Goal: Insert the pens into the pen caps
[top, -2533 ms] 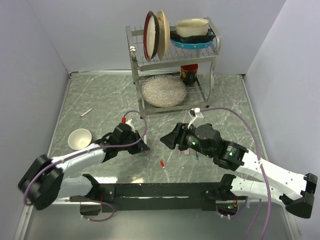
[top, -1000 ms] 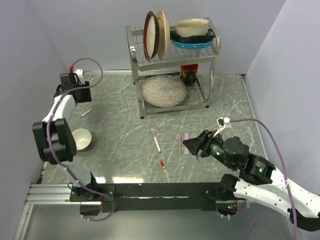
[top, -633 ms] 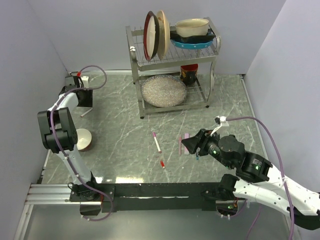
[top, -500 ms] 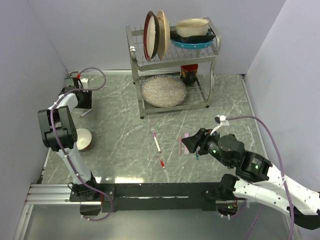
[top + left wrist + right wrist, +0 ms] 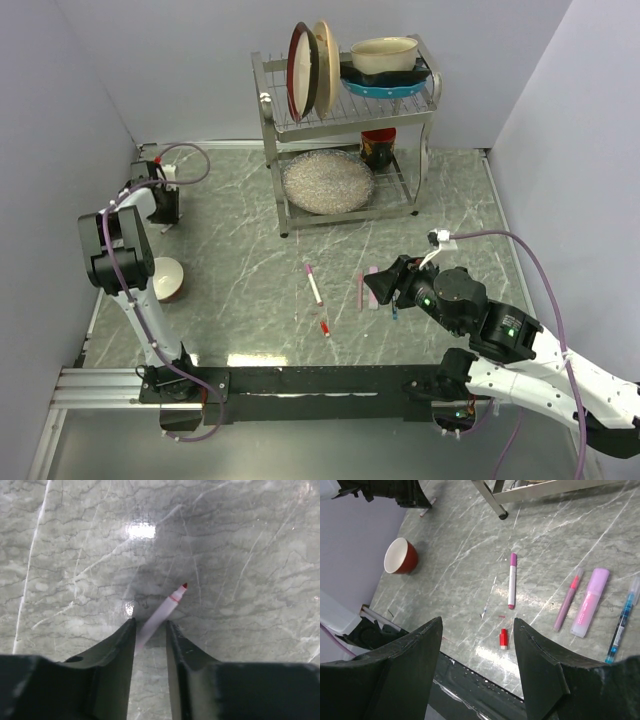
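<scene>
Straddling a white pen (image 5: 159, 614), left claw (image 5: 150, 623) stands narrowly apart; right claw (image 5: 477, 621) spread wide.

Open marble tabletop (image 5: 230, 250) lay across the middle of the overhead view, broken only by a loose scatter at lower centre: a white pen (image 5: 512, 581), a red cap (image 5: 503, 638) below it, and a pink pen (image 5: 568, 600), a pale pink pen (image 5: 590, 601) and a blue pen (image 5: 621, 626) crowded just beside the right gripper (image 5: 380, 283). The dish rack (image 5: 345, 120) blocked the upper centre. Along the left edge, the folded left arm (image 5: 118, 245) and a bowl (image 5: 163, 279) filled the strip by the wall. At upper left, the left gripper (image 5: 150, 624) straddled a red-tipped pen (image 5: 162, 612), with narrow gaps on either side.
</scene>
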Available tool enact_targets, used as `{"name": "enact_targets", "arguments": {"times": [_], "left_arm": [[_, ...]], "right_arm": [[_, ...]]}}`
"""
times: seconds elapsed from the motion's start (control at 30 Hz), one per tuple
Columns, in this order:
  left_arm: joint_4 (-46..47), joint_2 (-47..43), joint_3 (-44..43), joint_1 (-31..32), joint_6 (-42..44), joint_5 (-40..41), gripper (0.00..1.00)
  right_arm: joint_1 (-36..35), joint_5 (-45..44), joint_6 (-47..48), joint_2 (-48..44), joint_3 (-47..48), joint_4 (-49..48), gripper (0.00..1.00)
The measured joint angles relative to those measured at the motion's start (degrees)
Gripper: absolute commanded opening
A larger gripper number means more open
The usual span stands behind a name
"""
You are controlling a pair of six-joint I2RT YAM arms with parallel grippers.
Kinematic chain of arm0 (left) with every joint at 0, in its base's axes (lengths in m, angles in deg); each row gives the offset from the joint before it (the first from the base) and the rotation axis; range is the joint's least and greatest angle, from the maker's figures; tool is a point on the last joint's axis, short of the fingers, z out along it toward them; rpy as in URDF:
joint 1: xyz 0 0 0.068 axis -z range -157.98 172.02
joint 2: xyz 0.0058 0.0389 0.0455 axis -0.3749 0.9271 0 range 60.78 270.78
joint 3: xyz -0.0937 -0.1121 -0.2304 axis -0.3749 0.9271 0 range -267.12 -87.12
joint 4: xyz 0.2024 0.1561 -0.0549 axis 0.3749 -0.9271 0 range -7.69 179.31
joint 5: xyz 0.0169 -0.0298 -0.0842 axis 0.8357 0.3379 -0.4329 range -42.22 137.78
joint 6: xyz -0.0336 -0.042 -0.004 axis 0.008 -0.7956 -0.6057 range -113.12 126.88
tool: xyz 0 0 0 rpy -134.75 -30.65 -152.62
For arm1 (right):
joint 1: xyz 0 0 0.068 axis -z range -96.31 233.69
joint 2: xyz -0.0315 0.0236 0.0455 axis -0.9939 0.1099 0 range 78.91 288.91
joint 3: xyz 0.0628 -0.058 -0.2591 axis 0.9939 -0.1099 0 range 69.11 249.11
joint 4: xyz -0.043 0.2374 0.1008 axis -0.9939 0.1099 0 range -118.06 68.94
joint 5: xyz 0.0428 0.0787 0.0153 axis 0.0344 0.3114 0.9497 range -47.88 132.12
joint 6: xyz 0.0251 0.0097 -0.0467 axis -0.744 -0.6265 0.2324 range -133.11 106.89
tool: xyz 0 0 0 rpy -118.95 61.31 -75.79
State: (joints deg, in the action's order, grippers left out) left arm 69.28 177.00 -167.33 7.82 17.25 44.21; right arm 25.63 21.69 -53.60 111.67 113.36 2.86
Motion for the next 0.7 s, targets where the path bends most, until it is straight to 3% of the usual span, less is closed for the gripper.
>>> {"name": "enact_targets", "arguments": {"times": [0.13,0.23,0.53,0.7], "left_arm": [[2.34,-0.87,2.14,0.52,-0.66,0.9,0.09],[4.17,-1.92,4.17,1.31,-1.11,2.54,0.01],[5.27,-7.76,11.72,9.03,-7.91,1.57,0.01],[6.38,-19.12,20.2,13.66,-14.75,-3.82,0.01]], "right_arm": [[0.0,-0.09,0.13,-0.17,0.0,0.02,0.67],[0.0,-0.02,0.09,-0.59,0.0,0.04,0.67],[0.0,1.73,-1.68,-1.75,0.15,0.11,0.67],[0.0,4.26,-3.37,-2.05,0.15,-0.2,0.66]]}}
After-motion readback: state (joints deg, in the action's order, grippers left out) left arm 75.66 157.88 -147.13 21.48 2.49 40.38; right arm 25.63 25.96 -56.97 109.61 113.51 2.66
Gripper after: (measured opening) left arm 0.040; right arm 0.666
